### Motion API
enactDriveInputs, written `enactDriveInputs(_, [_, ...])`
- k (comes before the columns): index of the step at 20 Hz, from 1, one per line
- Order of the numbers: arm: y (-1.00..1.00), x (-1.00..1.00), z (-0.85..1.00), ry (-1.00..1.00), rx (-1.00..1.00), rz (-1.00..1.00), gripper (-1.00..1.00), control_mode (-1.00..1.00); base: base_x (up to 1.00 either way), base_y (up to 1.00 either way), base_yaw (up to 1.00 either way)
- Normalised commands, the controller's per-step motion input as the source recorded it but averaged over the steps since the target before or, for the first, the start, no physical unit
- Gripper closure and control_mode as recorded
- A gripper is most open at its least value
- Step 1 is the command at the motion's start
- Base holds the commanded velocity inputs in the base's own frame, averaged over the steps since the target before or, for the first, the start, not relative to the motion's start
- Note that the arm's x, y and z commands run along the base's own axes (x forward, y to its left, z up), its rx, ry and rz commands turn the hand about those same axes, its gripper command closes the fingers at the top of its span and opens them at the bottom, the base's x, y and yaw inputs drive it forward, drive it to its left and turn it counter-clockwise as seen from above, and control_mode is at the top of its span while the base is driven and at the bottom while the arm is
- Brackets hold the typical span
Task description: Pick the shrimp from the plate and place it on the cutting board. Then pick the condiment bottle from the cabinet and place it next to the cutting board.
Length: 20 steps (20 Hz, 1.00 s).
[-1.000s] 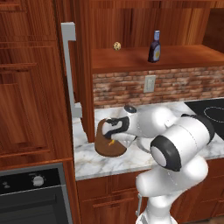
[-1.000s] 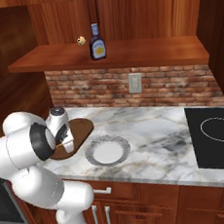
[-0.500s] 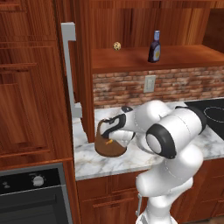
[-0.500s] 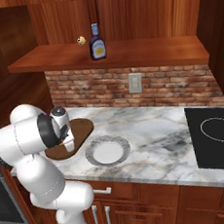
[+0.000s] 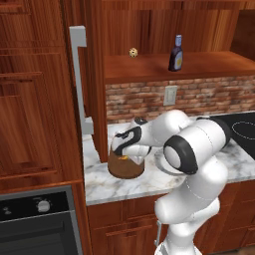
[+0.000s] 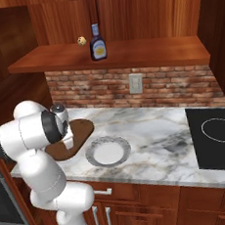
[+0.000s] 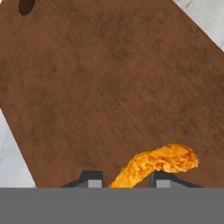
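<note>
- Hand view shows the gripper (image 7: 124, 183) low over the cutting board (image 7: 100, 87), with the shrimp (image 7: 157, 164) between its two dark fingertips (image 7: 89, 178).
- The tips stand a little apart, one on each side of the orange shrimp; I cannot tell if they touch it.
- The curved shrimp runs from the tips toward 2 o'clock in this view, over the dark brown wood.
- Left base view shows the gripper (image 5: 126, 155) pointing down on the cutting board (image 5: 125, 168), which lies on the marble counter (image 5: 104, 182).
- Right base view shows the plate (image 6: 108, 151) just beside the board (image 6: 73, 138), at its 4 o'clock, with a white centre.
- The condiment bottle (image 6: 97, 43) stands upright on the cabinet (image 6: 128, 54) shelf, and a small beige ball (image 6: 82, 40) lies near it, at its 9 o'clock.
</note>
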Motion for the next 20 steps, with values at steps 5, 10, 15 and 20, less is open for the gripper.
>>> enactDriveInputs(5, [-0.02,0.01,-0.02,0.0,0.0,0.0,-1.0,-1.0,0.0,0.0,0.0])
enactDriveInputs(10, [-0.18,0.0,0.03,0.0,0.0,0.0,-1.0,-1.0,0.0,0.0,0.0])
enactDriveInputs(15, [-0.26,-0.01,0.13,0.0,0.0,0.0,-1.0,-1.0,0.0,0.0,0.0])
enactDriveInputs(20, [-0.19,-0.04,0.16,-0.01,0.0,0.0,-1.0,-1.0,0.0,0.0,0.0])
